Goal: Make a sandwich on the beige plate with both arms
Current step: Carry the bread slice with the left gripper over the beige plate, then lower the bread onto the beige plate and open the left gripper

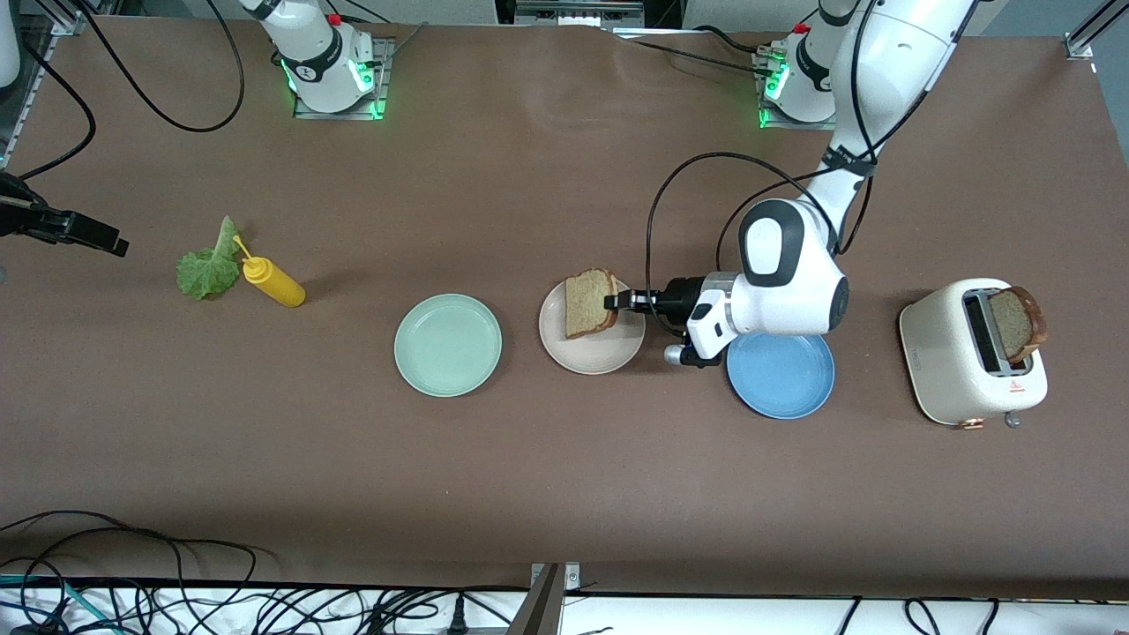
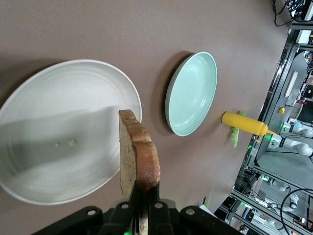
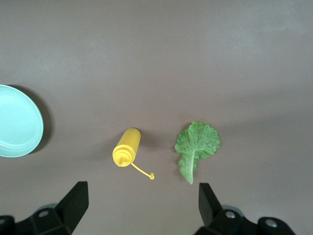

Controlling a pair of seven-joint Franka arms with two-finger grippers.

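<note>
Bread slice pinched over the beige plate; lettuce not yet picked up.

Across the front view: my right gripper [image 3: 139, 208] waits with fingers spread wide above the ruffled green lettuce leaf [image 1: 208, 264] and the yellow plastic squeeze bottle [image 1: 274, 283], which lies just beside the leaf at the right arm's end of the brown table [image 1: 547, 476]. Next comes the round mint green plate [image 1: 448, 345], then the round pale beige plate [image 1: 592, 328]. My left gripper [image 1: 615, 301] pinches a brown-crusted wholegrain bread slice [image 1: 589, 302] by its crust, held tilted over the beige plate. Then the round blue plate [image 1: 781, 375], partly under my left wrist. Last, the cream toaster [image 1: 970, 364], a second bread slice [image 1: 1016, 324] upright in its slot.
</note>
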